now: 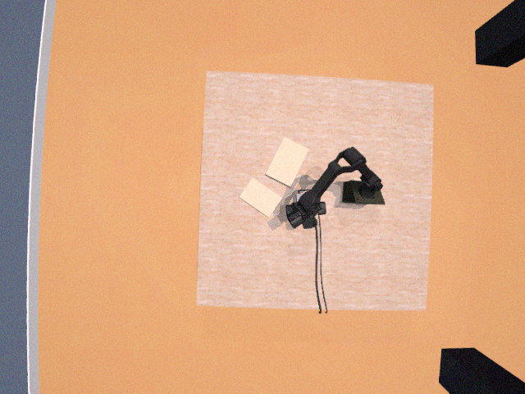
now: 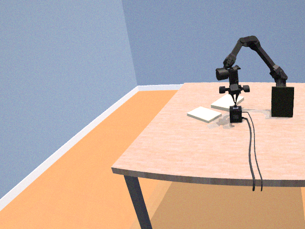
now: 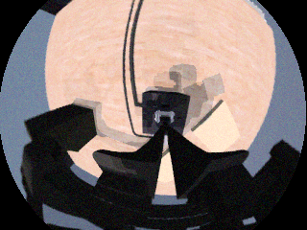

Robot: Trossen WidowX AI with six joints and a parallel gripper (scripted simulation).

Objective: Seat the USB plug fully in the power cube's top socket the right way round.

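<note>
The black power cube (image 2: 235, 118) (image 3: 153, 102) stands on the table with a light-edged socket (image 3: 164, 117) on its top face. My gripper (image 2: 235, 105) (image 3: 165, 129) points straight down over the cube, its fingertips closed together just above the cube's top. It is shut on the USB plug, which is almost wholly hidden between the fingertips. How deep the plug sits in the socket and which way round it is cannot be made out. In the overhead view the arm hides the cube.
Two cream slabs (image 1: 287, 161) (image 1: 260, 197) lie on the table beside the cube, also seen in the exterior view (image 2: 204, 114). Two dark cables (image 2: 250, 148) (image 1: 317, 263) run from the cube over the table's front edge. The arm's dark base block (image 2: 282, 101) stands to the right.
</note>
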